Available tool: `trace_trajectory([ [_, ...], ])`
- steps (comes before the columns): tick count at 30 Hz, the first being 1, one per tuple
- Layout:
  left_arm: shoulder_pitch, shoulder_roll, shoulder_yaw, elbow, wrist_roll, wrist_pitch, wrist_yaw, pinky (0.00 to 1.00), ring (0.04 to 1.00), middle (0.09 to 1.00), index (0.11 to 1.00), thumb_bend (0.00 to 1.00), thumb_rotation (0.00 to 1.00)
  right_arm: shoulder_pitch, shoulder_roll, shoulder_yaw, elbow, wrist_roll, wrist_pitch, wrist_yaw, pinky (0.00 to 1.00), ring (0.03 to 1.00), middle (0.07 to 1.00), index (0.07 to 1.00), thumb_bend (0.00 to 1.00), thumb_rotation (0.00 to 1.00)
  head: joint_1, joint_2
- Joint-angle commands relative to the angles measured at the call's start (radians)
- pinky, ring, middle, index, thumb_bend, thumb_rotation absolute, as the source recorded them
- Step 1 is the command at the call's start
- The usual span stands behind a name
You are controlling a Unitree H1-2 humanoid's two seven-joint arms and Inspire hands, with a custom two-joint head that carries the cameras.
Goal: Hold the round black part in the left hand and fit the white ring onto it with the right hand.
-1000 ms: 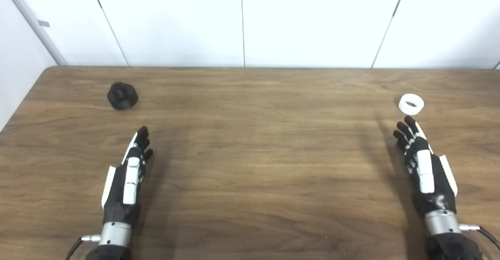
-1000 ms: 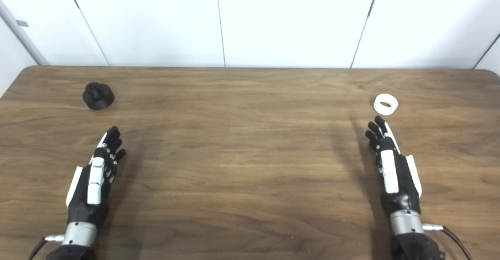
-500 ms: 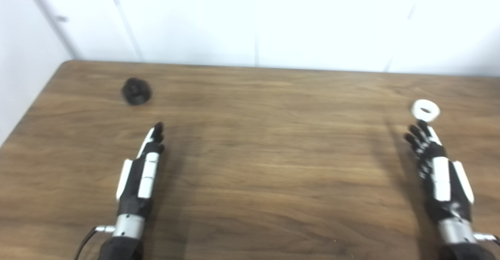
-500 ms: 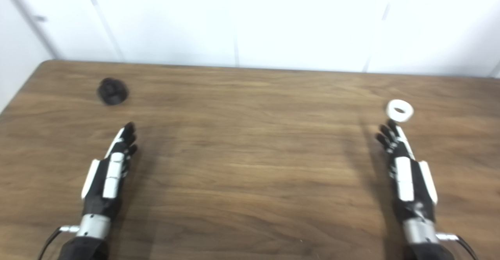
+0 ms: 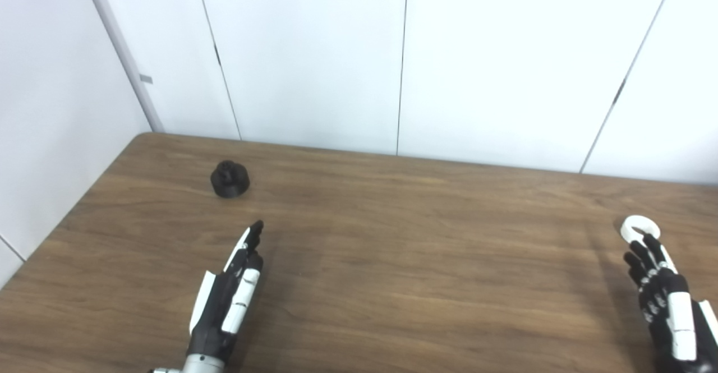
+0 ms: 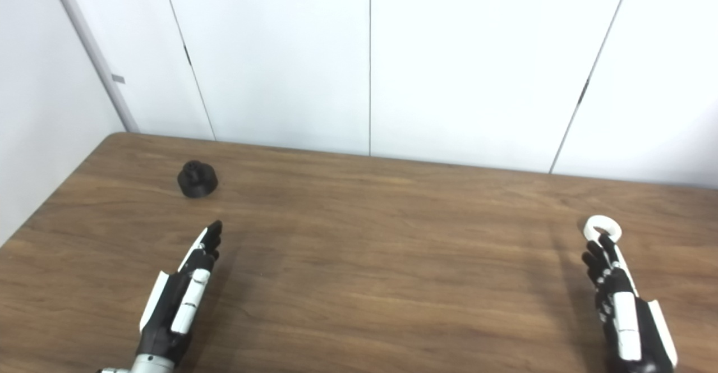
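Observation:
The round black part (image 5: 229,179) sits on the wooden table (image 5: 392,249) at the far left, a raised hub on top. My left hand (image 5: 230,294) lies open above the table, fingers stretched toward the part and well short of it. The white ring (image 5: 640,228) lies flat at the far right. My right hand (image 5: 664,305) is open, its fingertips overlapping the ring's near edge in both views; I cannot tell whether they touch it. Neither hand holds anything.
White wall panels (image 5: 404,59) stand behind the table's back edge. The table's left edge (image 5: 73,216) runs diagonally next to a white side wall. Bare wood spans the space between the two hands.
The camera has tilted up and turned left, so the whole scene sits lower and shifted right. Both hands have crept a little toward their objects; the right fingertips now overlap the ring.

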Motion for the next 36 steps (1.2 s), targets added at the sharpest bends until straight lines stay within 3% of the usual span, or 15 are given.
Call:
trace_trajectory([
  [1, 0.015, -0.045, -0.02, 0.078, 0.005, -0.022, 0.021, 1.0, 1.0, 0.991, 0.976, 0.57, 0.91, 0.052, 0.021, 0.007, 0.096, 0.015, -0.037, 0.015, 1.0, 0.957, 0.964, 0.991, 0.52, 1.0, 0.001, 0.001],
  [5, 0.012, -0.044, -0.021, 0.075, 0.005, -0.005, 0.023, 1.0, 1.0, 0.996, 0.982, 0.58, 0.89, 0.047, 0.024, 0.002, 0.101, 0.018, -0.023, 0.014, 1.0, 0.952, 0.959, 0.989, 0.49, 1.0, -0.021, 0.012],
  [7, 0.01, -0.041, -0.023, 0.073, 0.041, -0.001, 0.041, 1.0, 1.0, 0.994, 0.98, 0.56, 0.75, 0.047, 0.024, 0.001, 0.1, 0.02, -0.016, 0.013, 1.0, 0.948, 0.957, 0.988, 0.5, 1.0, -0.025, 0.014],
  [12, 0.008, -0.042, -0.016, 0.039, 0.128, 0.031, 0.089, 0.95, 0.96, 0.957, 0.95, 0.67, 0.39, 0.049, 0.03, -0.002, 0.098, 0.01, -0.01, -0.001, 1.0, 0.929, 0.939, 0.961, 0.52, 1.0, -0.031, 0.018],
  [16, -0.007, -0.013, -0.006, -0.018, 0.263, 0.1, 0.134, 0.96, 0.935, 0.919, 0.929, 0.75, 0.25, 0.049, 0.03, -0.001, 0.104, 0.017, -0.016, 0.008, 1.0, 0.932, 0.942, 0.96, 0.51, 1.0, -0.03, 0.019],
  [21, -0.057, 0.039, 0.03, -0.088, 0.377, 0.208, 0.142, 0.89, 0.898, 0.892, 0.911, 0.83, 0.25, 0.049, 0.029, 0.002, 0.103, 0.013, -0.014, 0.008, 1.0, 0.936, 0.945, 0.966, 0.55, 1.0, -0.032, 0.02],
  [27, -0.142, 0.12, 0.07, -0.157, 0.438, 0.384, 0.094, 0.93, 0.936, 0.922, 0.918, 0.85, 0.28, 0.049, 0.032, 0.0, 0.106, 0.012, -0.017, 0.006, 1.0, 0.919, 0.935, 0.959, 0.56, 1.0, -0.031, 0.02],
  [36, -0.251, 0.254, 0.095, -0.13, 0.468, 0.493, 0.072, 0.95, 0.967, 0.953, 0.925, 0.84, 0.31, 0.05, 0.033, -0.001, 0.108, 0.005, -0.018, 0.002, 0.99, 0.916, 0.926, 0.95, 0.56, 1.0, -0.031, 0.021],
])
